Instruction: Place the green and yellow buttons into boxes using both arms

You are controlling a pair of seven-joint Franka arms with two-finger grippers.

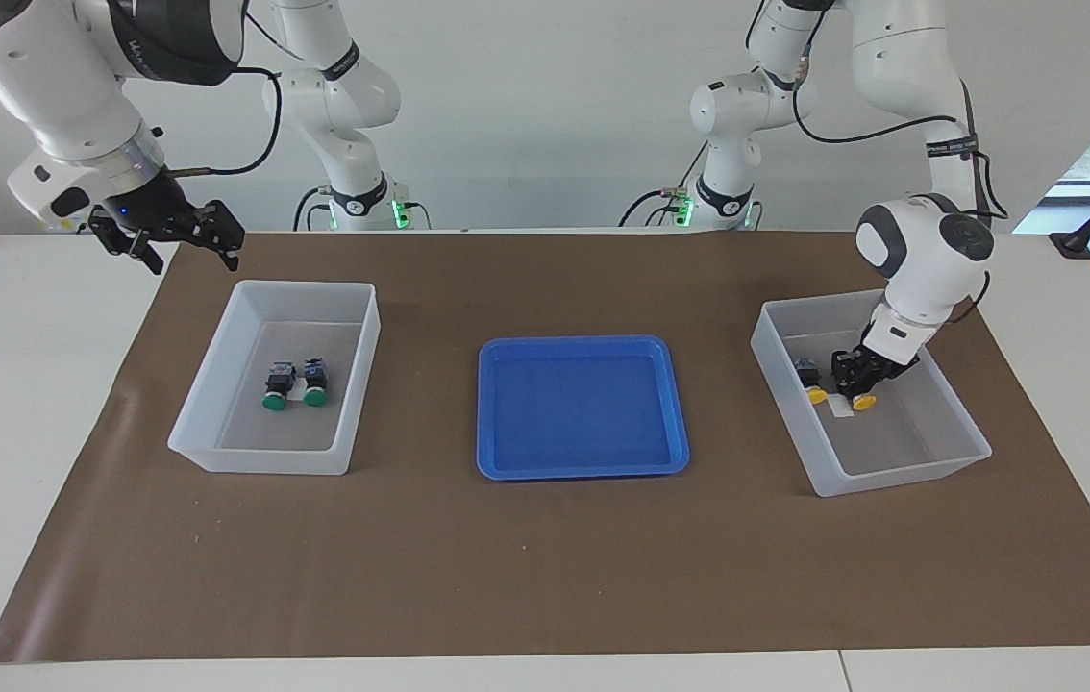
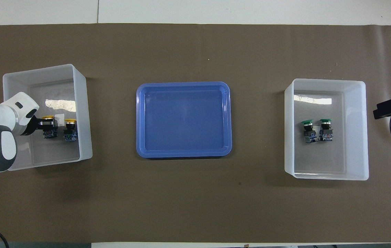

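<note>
Two green buttons lie side by side in the box at the right arm's end. In the box at the left arm's end, one yellow button rests on the floor. My left gripper reaches down into that box, shut on a second yellow button, low and close beside the first. My right gripper waits open and holding nothing, above the mat's side edge beside the green buttons' box.
A shallow blue tray with nothing in it sits mid-table between the boxes. A brown mat covers the table. My two white arms have green lights on their bases.
</note>
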